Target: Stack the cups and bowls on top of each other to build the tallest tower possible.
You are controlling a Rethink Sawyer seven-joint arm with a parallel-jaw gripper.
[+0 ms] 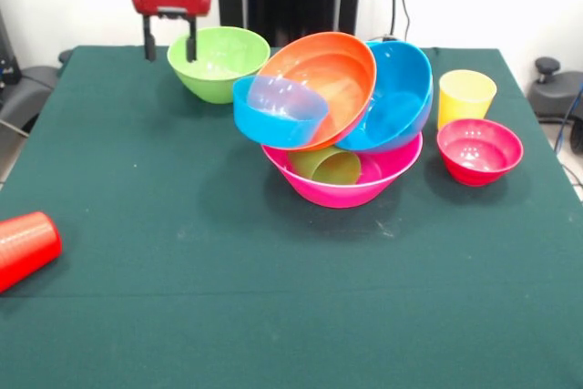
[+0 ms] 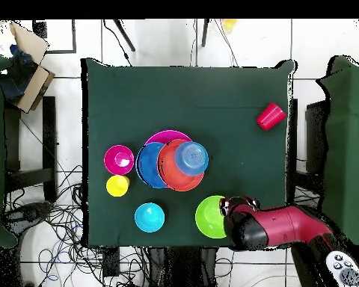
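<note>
- Your red-and-black gripper (image 1: 170, 47) hangs with its two dark fingers spread, empty, at the 9 o'clock rim of the glossy lime green plastic bowl (image 1: 217, 62).
- At 4 o'clock from it stands your lopsided tower (image 1: 339, 116): a big pink bowl (image 1: 344, 183) at the base, with large blue (image 1: 401, 97), orange (image 1: 321, 84) and small translucent blue (image 1: 278, 111) bowls tilted in it.
- A red tumbler (image 1: 25, 246) lies on its side, well apart.

We see Sawyer arm (image 2: 291, 226): glossy red shell, black rounded joint housings, grey panel with small buttons near base; wrist block red under black cylinder; gripper (image 1: 170, 46) has two short, straight black fingers (image 1: 148, 45)
</note>
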